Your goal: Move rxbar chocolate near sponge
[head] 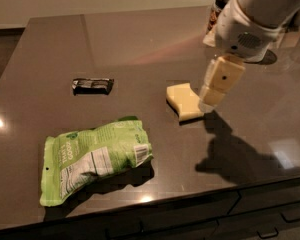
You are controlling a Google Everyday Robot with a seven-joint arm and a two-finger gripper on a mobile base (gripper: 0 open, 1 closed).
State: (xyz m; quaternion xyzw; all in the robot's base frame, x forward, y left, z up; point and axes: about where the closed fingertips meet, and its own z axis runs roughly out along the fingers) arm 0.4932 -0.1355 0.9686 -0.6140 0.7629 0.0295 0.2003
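Note:
The rxbar chocolate [92, 85], a small flat bar in a shiny black wrapper, lies on the dark table at the middle left. The sponge [184, 101], a pale yellow foam block with wavy edges, lies near the table's middle right. My gripper [212, 98] hangs from the white arm at the upper right, with its cream fingers pointing down just right of the sponge and partly over its right edge. It holds nothing that I can see. The bar is far to its left.
A big green crinkled snack bag [95, 160] lies near the front edge, left of middle. A jar with a dark lid [221, 6] stands at the back right, partly behind the arm. The table's front edge [190, 196] runs along the bottom, with drawers below.

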